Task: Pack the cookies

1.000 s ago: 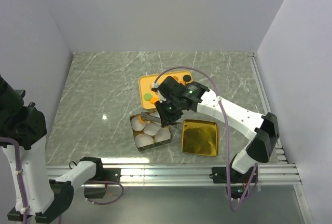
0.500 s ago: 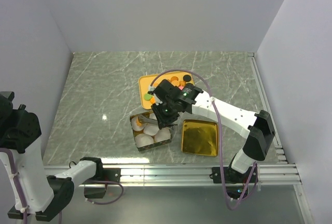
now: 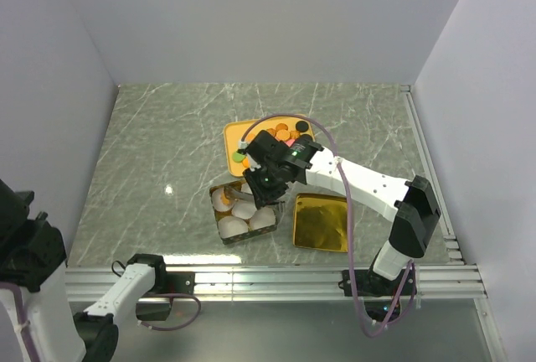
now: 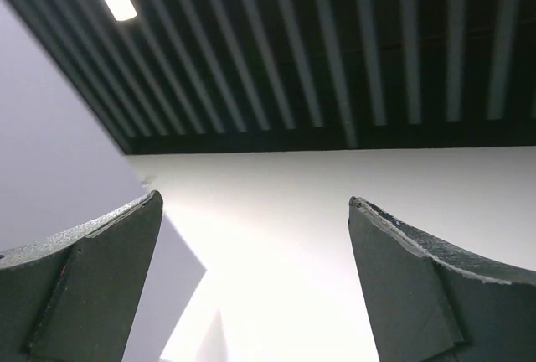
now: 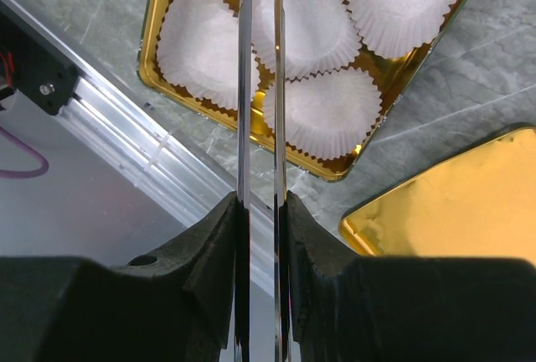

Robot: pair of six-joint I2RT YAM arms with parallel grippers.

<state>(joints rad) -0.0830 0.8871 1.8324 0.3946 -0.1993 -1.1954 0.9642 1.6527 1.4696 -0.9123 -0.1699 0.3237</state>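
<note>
The cookies (image 3: 276, 133), orange, green, pink and black, lie on an orange tray (image 3: 233, 133) at mid-table. My right gripper (image 3: 263, 183) (image 5: 261, 203) is shut on thin metal tongs (image 5: 258, 85). Their blades reach over a gold tin (image 3: 216, 208) (image 5: 156, 27) filled with white pleated paper cups (image 5: 208, 43). An orange bit (image 3: 226, 198) shows at the tongs' tip by the tin's back-left cup; I cannot tell whether it is held or lying there. My left gripper (image 4: 254, 203) points up at the ceiling, open and empty.
A gold lid (image 3: 322, 221) (image 5: 452, 203) lies right of the tin. An aluminium rail (image 3: 276, 278) runs along the table's near edge. White walls close in the left, back and right sides.
My right gripper has barely moved, with the tongs still over the tin. The left arm has sunk toward the lower left corner.
</note>
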